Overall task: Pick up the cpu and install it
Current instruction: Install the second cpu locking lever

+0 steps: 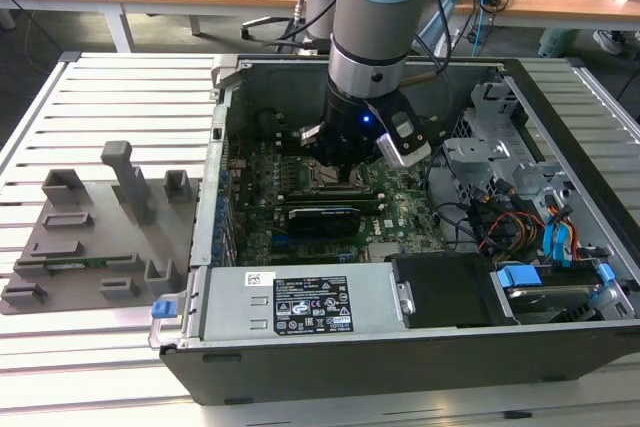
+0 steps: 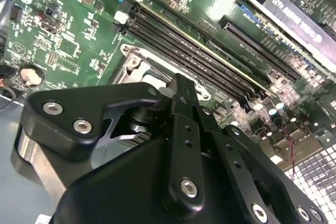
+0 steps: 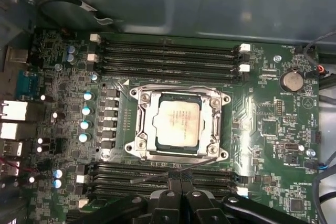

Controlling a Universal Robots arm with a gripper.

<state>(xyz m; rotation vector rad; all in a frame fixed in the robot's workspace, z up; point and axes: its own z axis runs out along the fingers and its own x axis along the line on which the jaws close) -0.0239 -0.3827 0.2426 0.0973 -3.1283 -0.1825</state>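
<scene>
The cpu point(image 3: 178, 121), a silver-grey square chip, lies flat inside the metal socket frame point(image 3: 140, 129) on the green motherboard point(image 3: 262, 124). In the first wrist view my gripper point(image 3: 180, 178) hangs a little to one side of the socket, over the memory slots point(image 3: 157, 174), its two black fingers pressed together with nothing between them. From the exterior view the gripper point(image 1: 349, 175) is down inside the open computer case point(image 1: 225, 107), just above the board. The second wrist view has the fingers point(image 2: 181, 103) in front of a corner of the socket frame point(image 2: 132, 60).
A grey plastic tray point(image 1: 60, 247) with upright blocks lies on the slatted table at the exterior view's left. Inside the case are a dark expansion card point(image 1: 322, 218), the power supply point(image 1: 300, 302), drive cages point(image 1: 500, 137) and loose cables point(image 1: 510, 227).
</scene>
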